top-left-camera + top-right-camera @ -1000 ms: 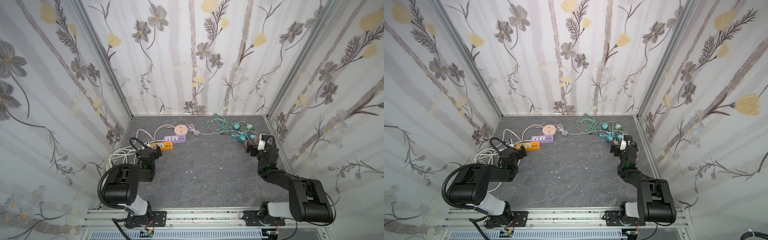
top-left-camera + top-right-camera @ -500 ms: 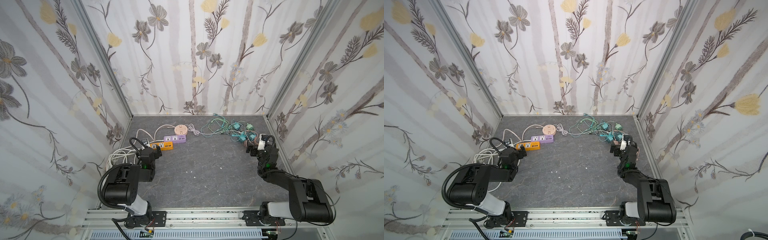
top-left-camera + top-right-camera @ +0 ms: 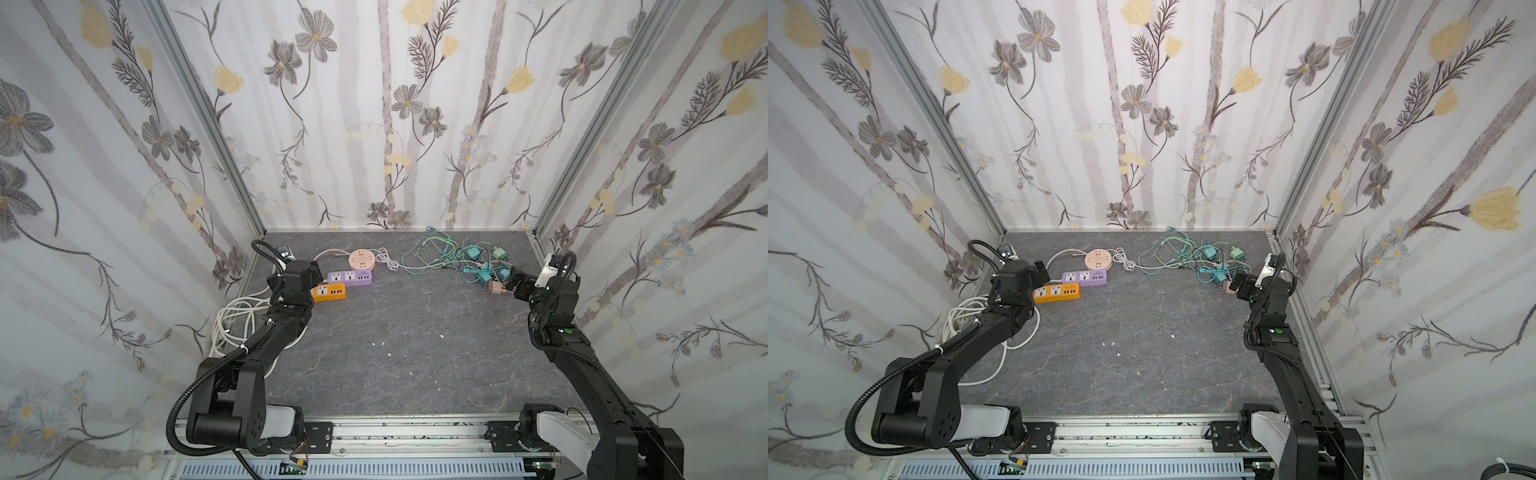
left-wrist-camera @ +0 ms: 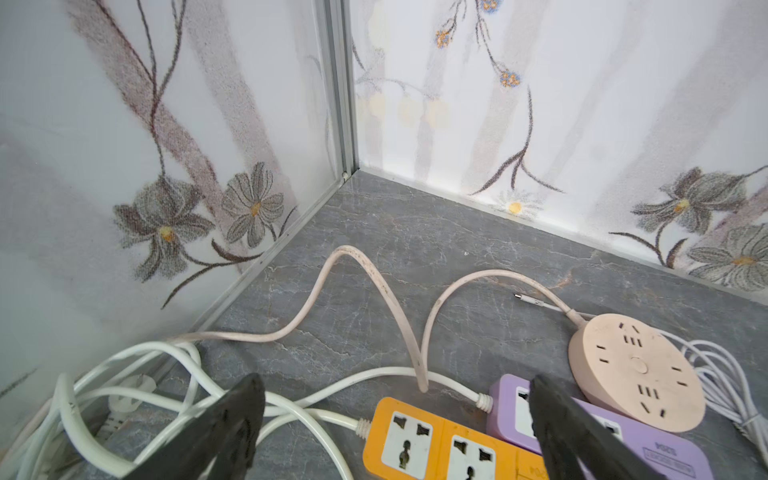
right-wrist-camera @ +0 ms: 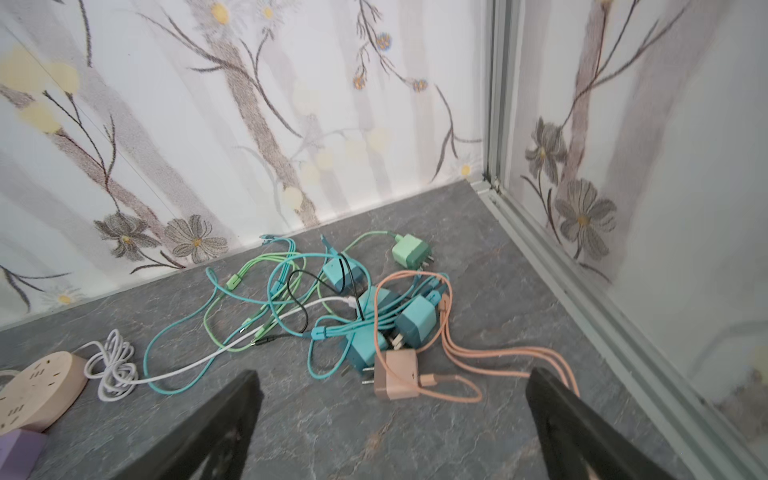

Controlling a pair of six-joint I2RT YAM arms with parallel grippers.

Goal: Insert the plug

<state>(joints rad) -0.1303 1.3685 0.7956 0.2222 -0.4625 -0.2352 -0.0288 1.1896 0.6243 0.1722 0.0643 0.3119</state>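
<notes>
The pink plug (image 5: pixel 397 374) lies flat on the grey worktop (image 5: pixel 332 424), at the near edge of the tangle of teal chargers (image 5: pixel 365 349). It sits just ahead of the right claw (image 5: pixel 392 384), whose jaws are spread and empty. The left claw (image 4: pixel 395 388), also spread, hovers by the orange power strip (image 4: pixel 442 424).

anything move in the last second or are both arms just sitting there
Both arms moved, the left one forward and the right one to the right. The left pincer is open above the orange strip, and the right pincer is open in front of the pink charger. Neither holds anything, and the strips, chargers and cables lie where they were.
</notes>
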